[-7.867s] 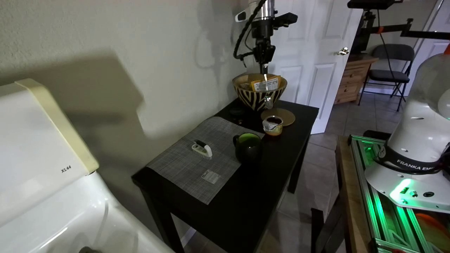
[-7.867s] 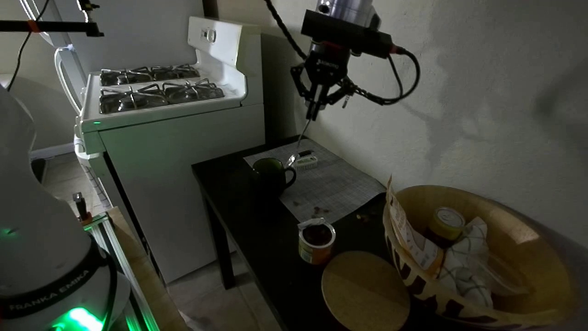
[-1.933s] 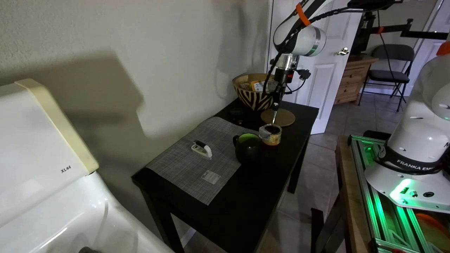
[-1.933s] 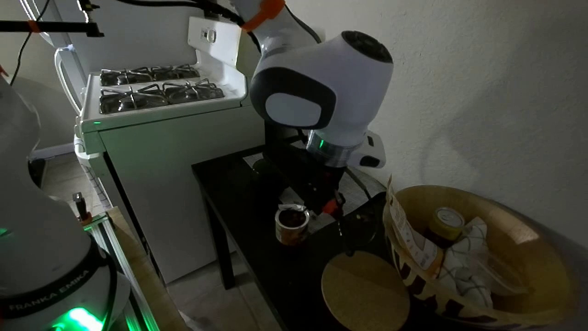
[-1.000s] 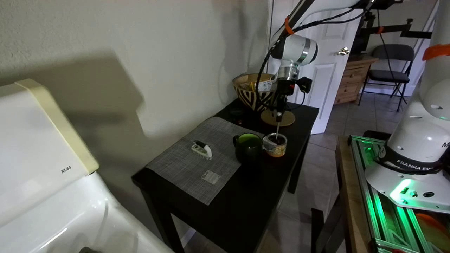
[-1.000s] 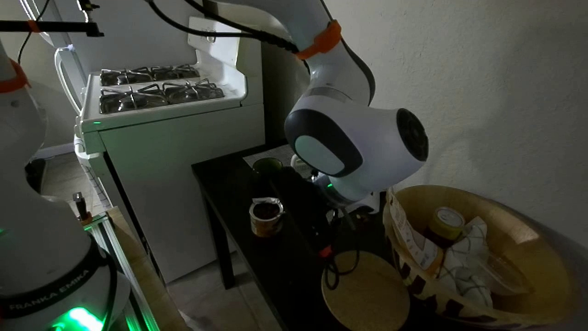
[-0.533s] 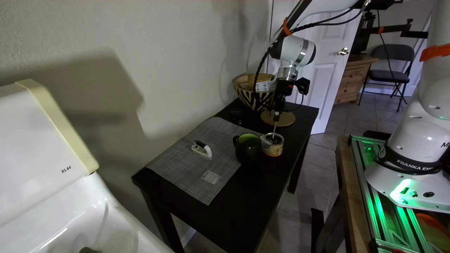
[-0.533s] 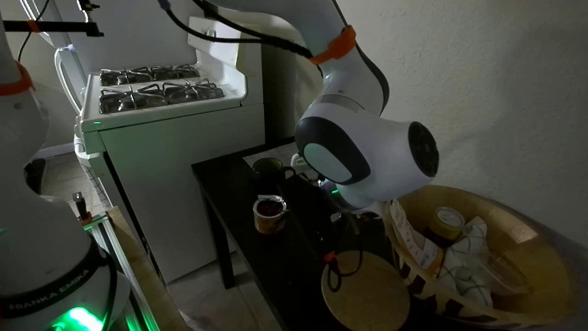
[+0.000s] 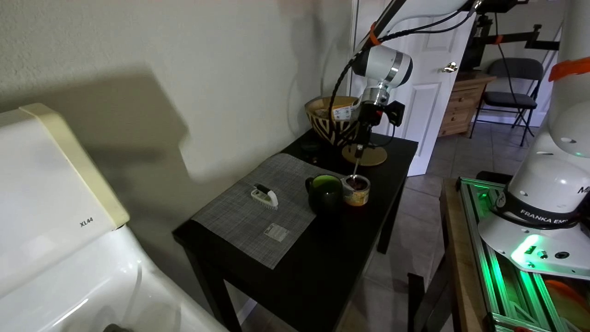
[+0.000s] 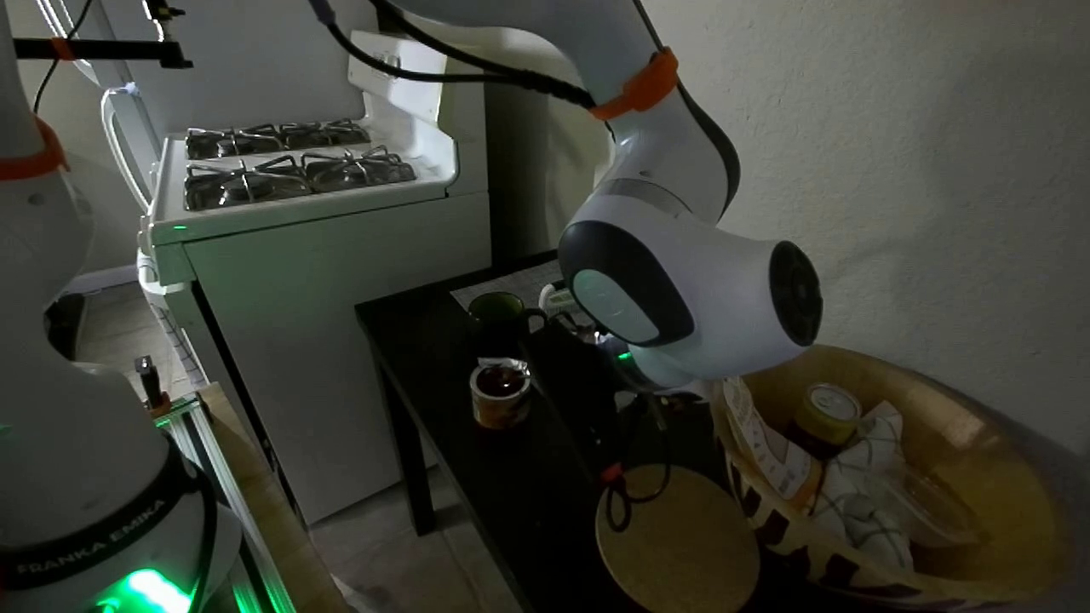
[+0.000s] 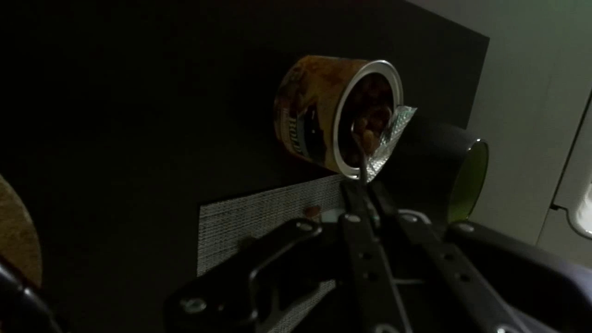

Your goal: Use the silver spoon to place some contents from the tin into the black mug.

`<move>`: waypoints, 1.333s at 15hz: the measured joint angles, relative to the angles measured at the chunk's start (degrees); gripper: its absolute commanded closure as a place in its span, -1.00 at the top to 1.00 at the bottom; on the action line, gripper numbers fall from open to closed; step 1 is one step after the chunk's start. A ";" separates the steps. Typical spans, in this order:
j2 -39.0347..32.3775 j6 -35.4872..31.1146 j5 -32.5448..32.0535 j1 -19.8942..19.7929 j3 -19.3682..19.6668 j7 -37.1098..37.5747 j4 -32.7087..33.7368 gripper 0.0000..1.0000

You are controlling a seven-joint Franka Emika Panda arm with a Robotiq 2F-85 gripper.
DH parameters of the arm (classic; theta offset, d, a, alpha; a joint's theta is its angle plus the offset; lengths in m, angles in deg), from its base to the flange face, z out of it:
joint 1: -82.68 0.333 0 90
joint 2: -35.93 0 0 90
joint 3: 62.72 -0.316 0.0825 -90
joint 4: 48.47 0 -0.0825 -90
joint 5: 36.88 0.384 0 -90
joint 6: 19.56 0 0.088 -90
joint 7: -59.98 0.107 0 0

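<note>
Both exterior views show the tin (image 9: 356, 198) now nearer the black mug (image 9: 325, 197).

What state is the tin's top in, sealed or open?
Open: in the wrist view, the foil lid is peeled to one side of the tin, and dark brown contents show inside.

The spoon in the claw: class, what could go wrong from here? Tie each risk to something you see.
The foil lid juts from the tin right by the spoon, so it might snag and drag the tin. The claw pinches the slim spoon, which could twist and spill whatever it carries. The black mug stands close beside the tin, so a sideways move may bump it.
</note>
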 measured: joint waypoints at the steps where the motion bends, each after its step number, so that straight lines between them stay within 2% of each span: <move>1: -0.16 0.77 0.06 -0.09 0.00 -0.26 0.19 -0.96; 7: -1.94 3.60 -0.23 -0.34 0.01 -2.20 1.56 -0.96; 16: -2.80 4.12 -1.49 -1.51 0.18 -6.76 3.06 -0.96; 20: -2.82 6.96 -1.36 -2.23 0.17 -9.51 3.50 -0.96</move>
